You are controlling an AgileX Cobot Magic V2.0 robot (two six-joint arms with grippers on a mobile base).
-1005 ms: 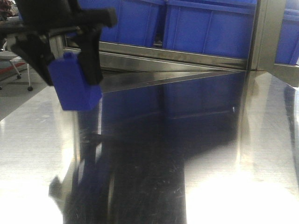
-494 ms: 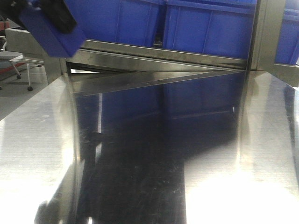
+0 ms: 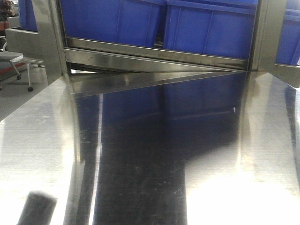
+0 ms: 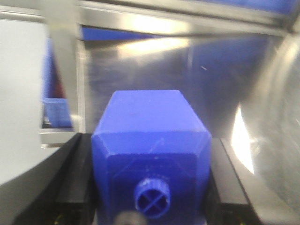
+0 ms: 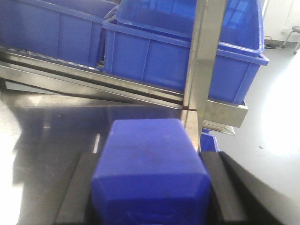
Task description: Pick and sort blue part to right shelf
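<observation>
In the right wrist view, my right gripper (image 5: 150,157) is shut on the blue part (image 5: 149,164), a deep-blue block with sloped shoulders; its cap end is hidden below the frame edge. It hangs over the steel table, in front of the shelf rail (image 5: 117,86). In the left wrist view, my left gripper (image 4: 152,140) is shut on a second blue block (image 4: 150,136), which shows a small round stud (image 4: 152,196) on its near face. The image there is blurred. Neither gripper appears in the front view.
Large blue bins (image 5: 178,51) sit on the sloping steel shelf behind a vertical steel post (image 5: 199,70). The front view shows the reflective steel table (image 3: 154,154), the bins (image 3: 206,28) above its rail, a post (image 3: 47,37) at left, and a dark blur (image 3: 37,208) at bottom left.
In the front view, my left gripper with its blue block rose up and to the left and has left the frame. A dark blur has appeared at bottom left.
</observation>
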